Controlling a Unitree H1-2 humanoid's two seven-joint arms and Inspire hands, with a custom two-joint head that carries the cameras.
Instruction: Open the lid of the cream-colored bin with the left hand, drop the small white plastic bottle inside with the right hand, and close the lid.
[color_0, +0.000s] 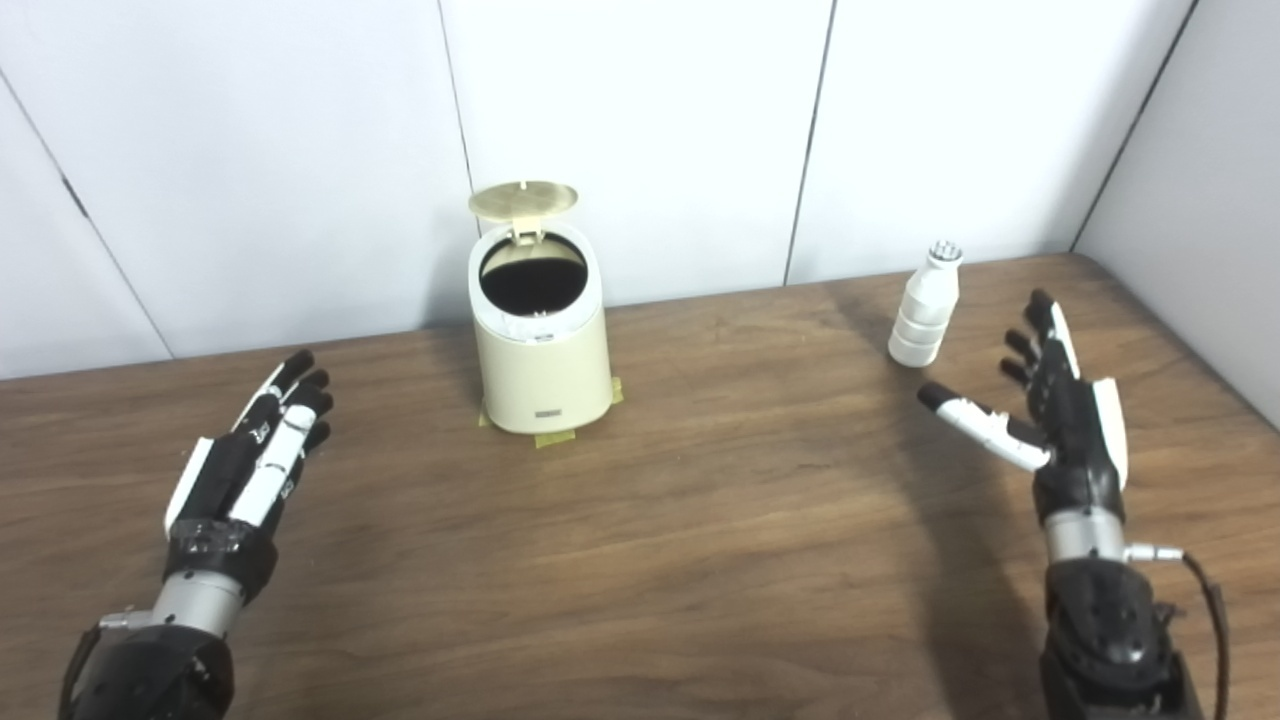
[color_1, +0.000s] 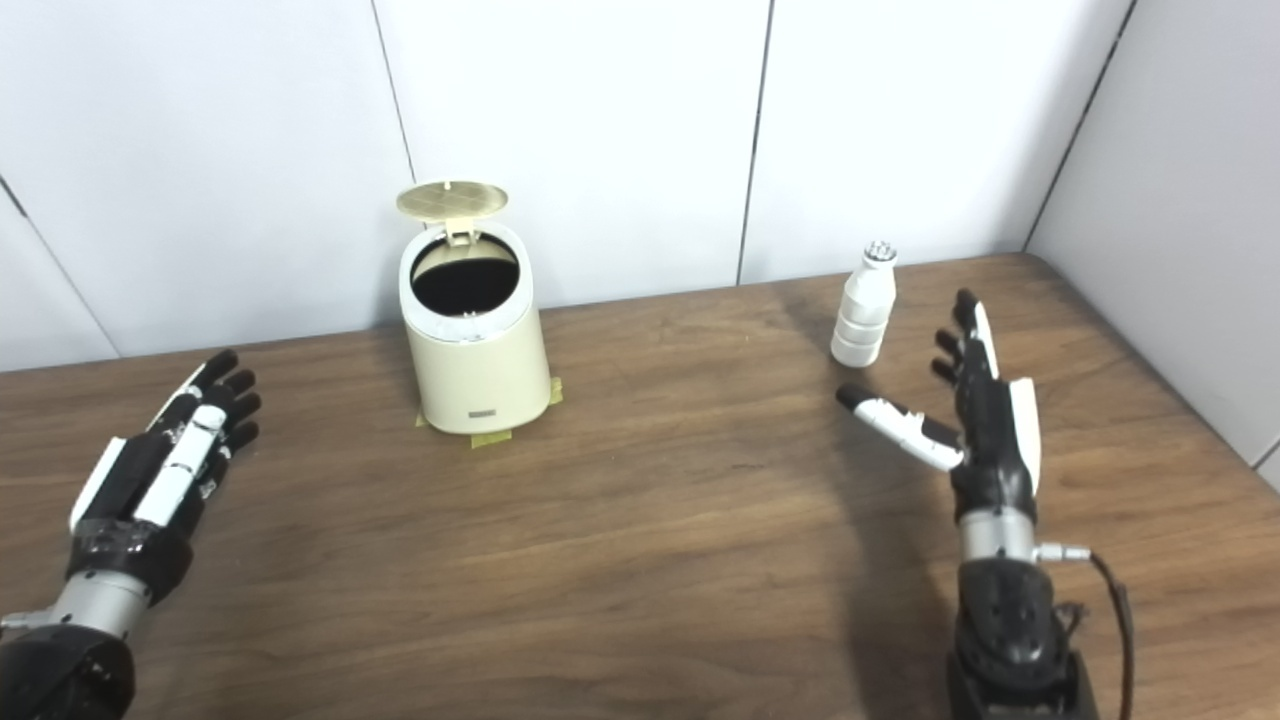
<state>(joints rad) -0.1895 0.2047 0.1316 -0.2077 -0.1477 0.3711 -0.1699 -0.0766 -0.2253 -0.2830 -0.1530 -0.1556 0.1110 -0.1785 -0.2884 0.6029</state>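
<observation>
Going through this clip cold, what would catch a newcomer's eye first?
Probably the cream-colored bin standing at the back of the table, left of centre, its lid already flipped up over a dark opening. Next, the small white bottle upright at the far right, just beyond the open right hand. The left hand hovers open at the near left.

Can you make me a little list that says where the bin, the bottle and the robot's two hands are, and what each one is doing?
bin: cream, upright on the table, toward the back left, tape under its base
lid: up, so the bin is open and dark inside
bottle: white, standing upright at the back right, nothing touching it
left hand: open, holding nothing, left of the bin and nearer the front
right hand: open, holding nothing, just in front of the bottle
</observation>
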